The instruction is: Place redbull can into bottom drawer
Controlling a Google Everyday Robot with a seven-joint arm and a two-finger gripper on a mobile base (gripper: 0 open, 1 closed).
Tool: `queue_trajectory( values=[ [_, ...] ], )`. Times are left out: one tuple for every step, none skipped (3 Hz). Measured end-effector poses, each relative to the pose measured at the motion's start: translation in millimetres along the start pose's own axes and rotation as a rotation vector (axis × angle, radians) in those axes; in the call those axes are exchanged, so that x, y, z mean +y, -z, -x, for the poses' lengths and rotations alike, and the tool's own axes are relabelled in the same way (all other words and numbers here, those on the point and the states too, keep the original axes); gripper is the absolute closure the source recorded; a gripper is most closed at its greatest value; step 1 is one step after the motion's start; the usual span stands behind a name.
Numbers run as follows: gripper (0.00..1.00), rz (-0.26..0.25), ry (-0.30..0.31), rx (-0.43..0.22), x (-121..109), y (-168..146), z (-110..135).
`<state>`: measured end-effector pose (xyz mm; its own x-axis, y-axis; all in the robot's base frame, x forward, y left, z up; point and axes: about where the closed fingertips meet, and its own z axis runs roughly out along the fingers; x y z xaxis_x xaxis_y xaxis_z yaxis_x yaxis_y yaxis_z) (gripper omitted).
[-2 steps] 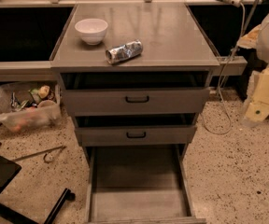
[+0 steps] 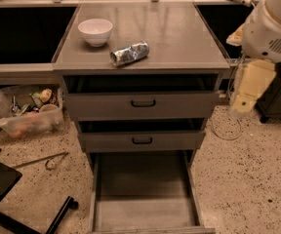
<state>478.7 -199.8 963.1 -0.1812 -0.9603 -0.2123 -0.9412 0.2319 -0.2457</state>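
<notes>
tool (image 2: 243,101) hung beyond the worktop's (image 2: 179,38) right edge; open or closed, i could not tell. redbull can (image 2: 130,53) lay on its side near the front edge; a glancing touch might have rolled it off, past the open bottom drawer (image 2: 143,213), or into the white bowl (image 2: 95,31).

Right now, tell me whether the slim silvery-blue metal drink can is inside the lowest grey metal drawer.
No, the can lies on the cabinet top beside the white bowl; the gripper hangs to the cabinet's right.
</notes>
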Motion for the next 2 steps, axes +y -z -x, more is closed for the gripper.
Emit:
queue_trajectory(
  values=[
    [0.00, -0.023, 0.050, -0.047, -42.3, -24.9, 27.4],
    [0.00, -0.039, 0.079, -0.117, -76.5, -47.2, 57.2]
  ],
)
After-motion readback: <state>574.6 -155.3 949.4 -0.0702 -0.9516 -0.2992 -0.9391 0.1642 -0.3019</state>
